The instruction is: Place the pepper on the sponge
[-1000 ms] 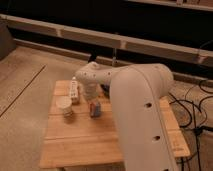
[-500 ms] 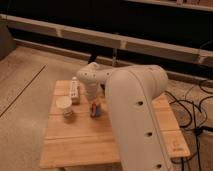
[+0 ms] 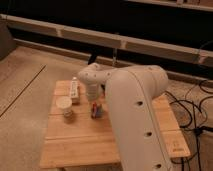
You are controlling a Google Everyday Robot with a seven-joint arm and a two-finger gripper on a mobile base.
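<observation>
Little to make out at the gripper (image 3: pixel 94 101), hanging low over the middle of the desk (image 3: pixel 80 145) beneath the bulky white arm (image 3: pixel 135 110): cannot tell whether clenched or released. Just under it, a small red-orange streak of pepper (image 3: pixel 93 107) against the blue sponge (image 3: pixel 98 111), outline blurred. Left of these, a pale cup (image 3: pixel 65 106) and a white bar (image 3: pixel 74 91).

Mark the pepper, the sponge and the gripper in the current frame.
pepper (image 3: pixel 93 107): camera view, on its red body.
sponge (image 3: pixel 99 111): camera view, on its blue surface, beside the pepper.
gripper (image 3: pixel 93 100): camera view, at its tip, just above the pepper and sponge.
</observation>
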